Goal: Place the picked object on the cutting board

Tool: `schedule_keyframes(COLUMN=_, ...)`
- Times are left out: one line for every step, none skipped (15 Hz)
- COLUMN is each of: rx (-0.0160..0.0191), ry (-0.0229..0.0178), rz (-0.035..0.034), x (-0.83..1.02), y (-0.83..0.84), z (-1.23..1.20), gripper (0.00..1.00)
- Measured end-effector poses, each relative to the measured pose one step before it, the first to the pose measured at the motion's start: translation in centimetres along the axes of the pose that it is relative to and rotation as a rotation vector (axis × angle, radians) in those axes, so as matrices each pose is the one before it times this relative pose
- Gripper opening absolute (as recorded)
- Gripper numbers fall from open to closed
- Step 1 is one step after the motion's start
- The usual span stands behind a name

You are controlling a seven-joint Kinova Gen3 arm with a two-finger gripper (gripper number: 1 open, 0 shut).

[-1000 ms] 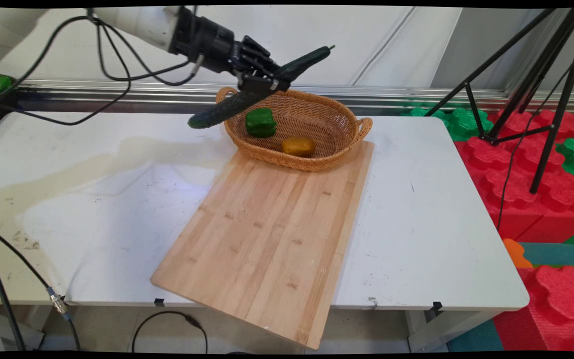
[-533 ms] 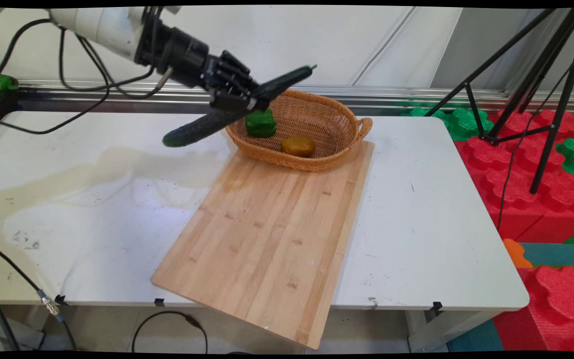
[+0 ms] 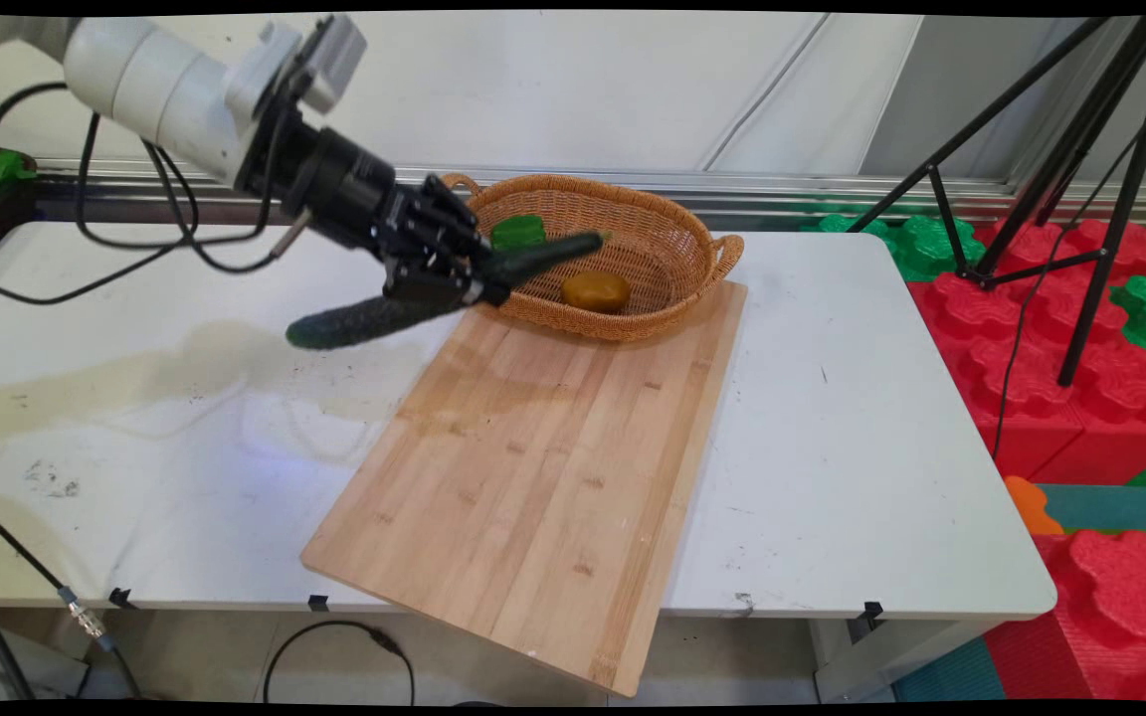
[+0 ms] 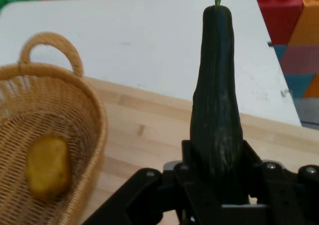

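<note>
My black gripper (image 3: 469, 288) is shut on a long dark green cucumber (image 3: 364, 318), held near its middle and tilted, stem end up to the right. It hangs in the air over the far left corner of the wooden cutting board (image 3: 543, 467), just left of the wicker basket (image 3: 672, 288). The hand view shows the cucumber (image 4: 217, 110) rising between the fingers, with the board (image 4: 149, 135) below. In the basket lie a yellow potato (image 3: 595, 291) (image 4: 46, 168) and a green pepper (image 3: 518, 231), partly hidden by the gripper.
The board overhangs the white table's (image 3: 881, 447) near edge. Black tripod legs (image 3: 1080, 199) stand at the right over red and green foam blocks (image 3: 1050, 328). Black cables (image 3: 135, 249) hang from the arm over the table's far left.
The gripper with the cucumber has come down and to the left, from above the basket's far rim to the board's far left corner. The cucumber now lies flatter.
</note>
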Motion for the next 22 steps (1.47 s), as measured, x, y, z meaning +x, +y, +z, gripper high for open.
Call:
schedule_keyframes(rx=-0.00303, ry=-0.00892, rz=-0.00029, x=-0.169, y=0.419, z=0.386, gripper=0.00)
schedule_keyframes(rx=-0.00160, ry=-0.01375, rz=-0.00124, x=-0.285, y=0.561, z=0.649, gripper=0.00)
schedule_keyframes(rx=-0.00019, ry=-0.01261, rz=0.00037, x=-0.177, y=0.376, z=0.704, gripper=0.00)
schedule_keyframes(rx=0.00173, ry=-0.00815, rz=0.00154, x=-0.082, y=0.178, z=0.557, gripper=0.00)
schedule_keyframes(rx=0.00099, ry=-0.00668, rz=0.00170, x=-0.047, y=0.130, z=0.454, gripper=0.00)
schedule_keyframes(rx=0.00362, ry=-0.00941, rz=0.00392, x=-0.033, y=0.105, z=0.743, gripper=0.00)
schedule_keyframes(rx=0.00196, ry=-0.00674, rz=0.00275, x=-0.023, y=0.048, z=0.501, gripper=0.00)
schedule_keyframes(rx=0.00209, ry=-0.01077, rz=0.00774, x=-0.011, y=-0.007, z=0.836, gripper=0.00)
schedule_keyframes(rx=0.00194, ry=-0.00928, rz=0.00758, x=-0.015, y=-0.017, z=0.679, gripper=0.00)
schedule_keyframes(rx=0.00124, ry=-0.00926, rz=0.01008, x=0.015, y=-0.065, z=0.726, gripper=0.00)
schedule_keyframes(rx=0.00066, ry=-0.00724, rz=0.00839, x=0.015, y=-0.060, z=0.579, gripper=0.00)
schedule_keyframes(rx=0.00110, ry=-0.01065, rz=0.01402, x=0.069, y=-0.151, z=0.924, gripper=0.00)
schedule_keyframes(rx=0.00103, ry=-0.01202, rz=0.01501, x=0.089, y=-0.201, z=1.064, gripper=0.00)
schedule_keyframes(rx=0.00086, ry=-0.01157, rz=0.01178, x=0.099, y=-0.251, z=1.053, gripper=0.00)
schedule_keyframes(rx=-0.00011, ry=-0.01104, rz=0.00788, x=0.002, y=-0.204, z=0.877, gripper=0.00)
schedule_keyframes(rx=-0.00103, ry=-0.00948, rz=0.00544, x=-0.026, y=-0.162, z=0.715, gripper=0.00)
schedule_keyframes(rx=-0.00193, ry=-0.00932, rz=0.00360, x=-0.087, y=-0.127, z=0.672, gripper=0.00)
schedule_keyframes(rx=-0.00186, ry=-0.00947, rz=0.00309, x=-0.119, y=-0.118, z=0.635, gripper=0.00)
schedule_keyframes(rx=-0.00195, ry=-0.00993, rz=0.00670, x=-0.130, y=-0.117, z=0.601, gripper=0.00)
schedule_keyframes(rx=-0.00302, ry=-0.01313, rz=0.01003, x=-0.188, y=-0.133, z=0.775, gripper=0.00)
schedule_keyframes(rx=-0.00386, ry=-0.01200, rz=0.01180, x=-0.134, y=-0.123, z=0.744, gripper=0.00)
schedule_keyframes(rx=-0.00256, ry=-0.00881, rz=0.00996, x=-0.073, y=-0.096, z=0.608, gripper=0.00)
